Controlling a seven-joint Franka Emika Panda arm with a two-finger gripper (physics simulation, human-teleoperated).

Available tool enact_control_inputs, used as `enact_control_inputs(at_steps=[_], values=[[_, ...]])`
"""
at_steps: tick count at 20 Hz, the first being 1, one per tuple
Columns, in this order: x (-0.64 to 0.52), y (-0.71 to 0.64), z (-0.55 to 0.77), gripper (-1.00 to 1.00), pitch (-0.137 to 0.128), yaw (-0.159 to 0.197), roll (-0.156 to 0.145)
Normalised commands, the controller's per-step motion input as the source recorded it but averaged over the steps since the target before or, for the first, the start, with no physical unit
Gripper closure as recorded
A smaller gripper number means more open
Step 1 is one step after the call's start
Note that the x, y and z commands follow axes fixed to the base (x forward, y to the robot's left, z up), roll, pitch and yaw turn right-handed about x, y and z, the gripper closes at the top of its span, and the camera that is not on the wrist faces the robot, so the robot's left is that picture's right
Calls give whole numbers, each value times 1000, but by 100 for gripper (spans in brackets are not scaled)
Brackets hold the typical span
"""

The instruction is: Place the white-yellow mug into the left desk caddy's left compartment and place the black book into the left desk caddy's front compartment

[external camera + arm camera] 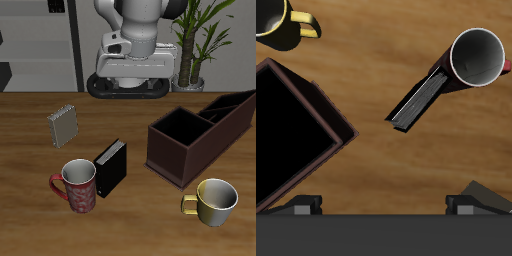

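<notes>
Nothing is picked up yet — the gripper (128, 82) hangs high, its fingers wide open. Next move, likely: descend to the mug (215, 201), at the caddy's (200, 135) five o'clock.

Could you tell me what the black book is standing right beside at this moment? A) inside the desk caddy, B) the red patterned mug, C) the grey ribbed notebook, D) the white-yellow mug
B: the black book stands upright on the table against the red patterned mug.
</notes>
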Motion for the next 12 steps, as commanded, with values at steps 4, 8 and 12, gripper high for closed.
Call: enact_control_inputs(at_steps=[4,8,12], values=[[279,255,150,-100,-66,-15,24],[368,205,157,-100,-22,-25,4],[385,221,115,-100,-44,-35,31]])
